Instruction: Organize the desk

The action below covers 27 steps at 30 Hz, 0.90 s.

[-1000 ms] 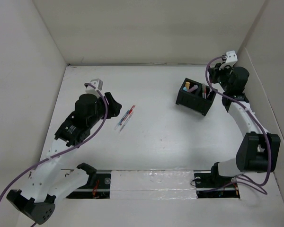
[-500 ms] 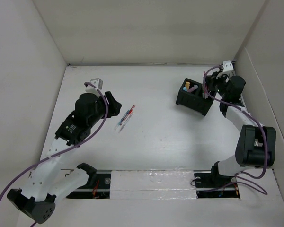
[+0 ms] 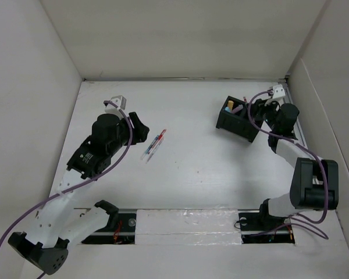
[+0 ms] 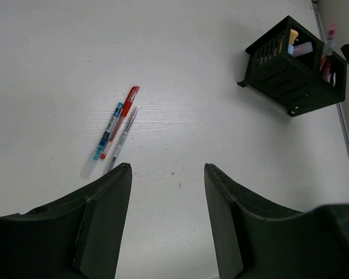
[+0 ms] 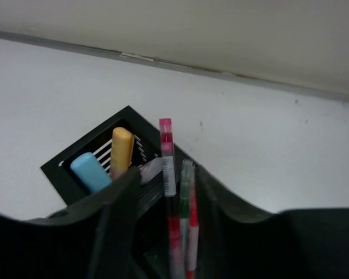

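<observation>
The worktop is a flat white surface filling the floor between white panel walls. A black compartmented box stands near its far right corner, turned at an angle to the edges. One compartment holds a yellow-orange marker, a light-blue marker and a pale pinkish item whose kind cannot be made out. The next compartment holds a pink-and-red pen, a green pen and a red pen, all upright. The right wrist view cuts off their lower ends, and the pincer fingers hide most of the box, so the number of compartments cannot be told from there. The right pincer hangs over the box with its jaws parted on either side of these three pens, gripping none. Three pens lie side by side on the left half of the worktop, well apart from the box: a red pen, a blue pen and a clear pen. All three are close together, and whether they touch cannot be told. The left pincer hovers on the near-left side of them, jaws apart and empty. Any print on the pens is too small to read. A white marking on the left arm's housing is likewise illegible.
</observation>
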Tool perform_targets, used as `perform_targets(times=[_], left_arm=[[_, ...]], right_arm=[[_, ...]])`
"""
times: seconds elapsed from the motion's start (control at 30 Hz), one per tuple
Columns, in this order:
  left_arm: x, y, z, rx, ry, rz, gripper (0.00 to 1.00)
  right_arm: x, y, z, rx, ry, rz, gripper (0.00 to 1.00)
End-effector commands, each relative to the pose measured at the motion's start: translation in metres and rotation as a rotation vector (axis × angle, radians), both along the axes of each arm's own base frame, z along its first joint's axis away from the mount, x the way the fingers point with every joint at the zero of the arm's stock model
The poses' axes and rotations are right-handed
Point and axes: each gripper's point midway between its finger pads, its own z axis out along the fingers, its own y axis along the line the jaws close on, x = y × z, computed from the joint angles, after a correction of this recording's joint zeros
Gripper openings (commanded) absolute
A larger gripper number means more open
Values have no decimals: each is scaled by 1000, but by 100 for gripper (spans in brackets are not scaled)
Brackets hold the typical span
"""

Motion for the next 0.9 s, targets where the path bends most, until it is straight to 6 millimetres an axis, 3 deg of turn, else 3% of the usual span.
perform_targets(times=[0.0, 0.13, 0.2, 0.23, 0.27, 0.3, 0.33, 0.37, 0.4, 0.43, 0.47, 0.5, 0.53, 0.6, 0.63, 0.67, 0.7, 0.77, 0.8, 0.83, 0.87], left_arm=[[-1, 1, 26, -29, -71, 2, 49], [1, 1, 27, -21, -78, 1, 49], [3, 1, 29, -18, -82, 4, 49], [4, 2, 34, -20, -98, 5, 49], [4, 2, 35, -16, -98, 5, 49], [4, 2, 39, -20, -108, 6, 48], [4, 3, 43, -23, -118, 9, 46], [4, 4, 46, -19, -126, 10, 31], [4, 4, 50, -21, -135, 9, 23], [4, 3, 56, -26, -148, 5, 15], [3, 2, 60, -44, -151, 1, 0], [3, 0, 65, -56, -155, -3, 0], [3, -2, 79, -77, -181, -11, 0], [1, -5, 91, -111, -201, -22, 0], [0, -5, 99, -123, -219, -21, 0], [-1, -3, 103, -127, -226, -17, 0], [-2, -2, 107, -133, -233, -14, 3], [-6, 1, 108, -137, -240, -9, 18], [-8, 2, 106, -136, -237, -8, 22], [-11, 4, 104, -137, -235, -6, 24], [-13, 5, 103, -137, -237, -3, 27]], right_arm=[[-13, -1, 27, -4, -82, -34, 54], [-23, -5, 63, -15, -147, -62, 63], [-28, 10, 80, -37, -157, -24, 62], [-28, 18, 96, -47, -177, -4, 58], [-32, 28, 93, -53, -139, 6, 50], [-38, 59, 94, -63, -134, 73, 31], [-42, 76, 93, -64, -120, 100, 23], [-45, 87, 82, -66, -73, 87, 14], [-57, 129, 70, -46, -29, 163, 0], [-63, 148, 60, -38, 4, 189, 0], [-68, 163, 45, -32, 43, 188, 0], [-71, 185, 23, -5, 111, 205, 0], [-89, 223, 12, -9, 142, 275, 0], [-92, 246, -4, -5, 221, 214, 0], [-103, 274, -28, -32, 284, 254, 1], [-107, 280, -44, -59, 337, 236, 6], [-104, 297, -36, -26, 346, 240, 18], [-116, 324, -71, -89, 436, 261, 30], [-117, 333, -75, -87, 461, 250, 42], [-113, 348, -64, -77, 448, 255, 46], [-118, 358, -84, -114, 486, 247, 50]])
